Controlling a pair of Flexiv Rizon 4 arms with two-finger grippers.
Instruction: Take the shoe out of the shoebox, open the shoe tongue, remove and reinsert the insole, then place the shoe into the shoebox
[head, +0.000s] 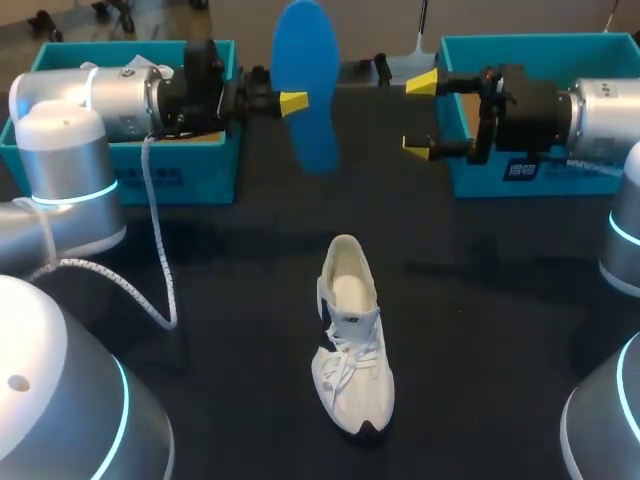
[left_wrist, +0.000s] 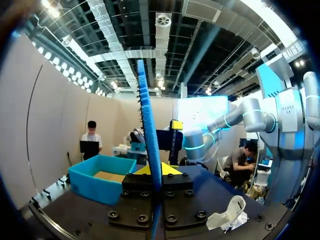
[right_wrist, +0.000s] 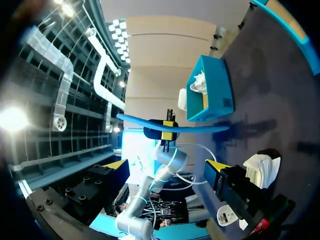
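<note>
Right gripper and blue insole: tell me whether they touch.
Apart. The head view shows a clear gap between the open right gripper and the blue insole, which the left gripper holds.

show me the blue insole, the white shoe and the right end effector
blue insole (head: 306, 85): head view, middle of its face
white shoe (head: 352, 340): head view, laces
right end effector (head: 420, 115): head view, midway between its yellow tips

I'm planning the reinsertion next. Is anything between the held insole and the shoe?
Nothing visible. The left gripper holds the insole in the air; the shoe stands upright on bare table nearer the robot. The open right gripper is beside the insole, apart from it, not in the path.
</note>
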